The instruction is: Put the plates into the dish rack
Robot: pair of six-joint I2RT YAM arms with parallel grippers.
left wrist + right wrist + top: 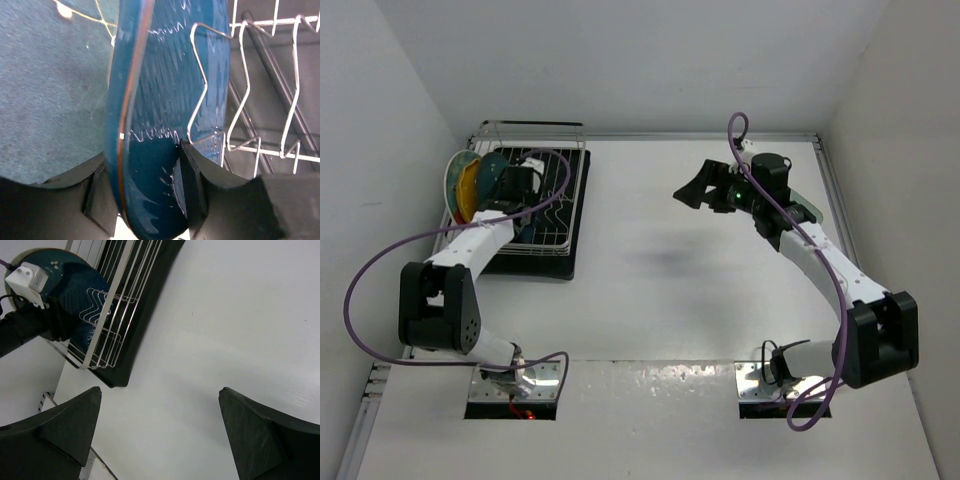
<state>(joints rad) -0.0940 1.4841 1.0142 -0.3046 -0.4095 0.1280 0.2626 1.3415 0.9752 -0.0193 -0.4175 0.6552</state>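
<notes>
The dish rack (558, 218) stands at the table's far left, with several plates upright at its left end, a yellow one (467, 192) among them. In the left wrist view a dark blue plate (165, 90) with white speckles stands on edge between rack prongs (200, 90), beside a teal plate (50, 90). My left gripper (145, 170) straddles its lower rim, and it is open. My right gripper (692, 192) hangs wide open and empty over the table's middle (160, 390). A pale mint plate edge (812, 212) shows behind the right arm.
A black drip tray (125, 365) lies under the rack (112, 310). White walls enclose the table on the left, back and right. Purple cables loop off both arms. The right half of the rack (290, 125) holds only bare wire prongs.
</notes>
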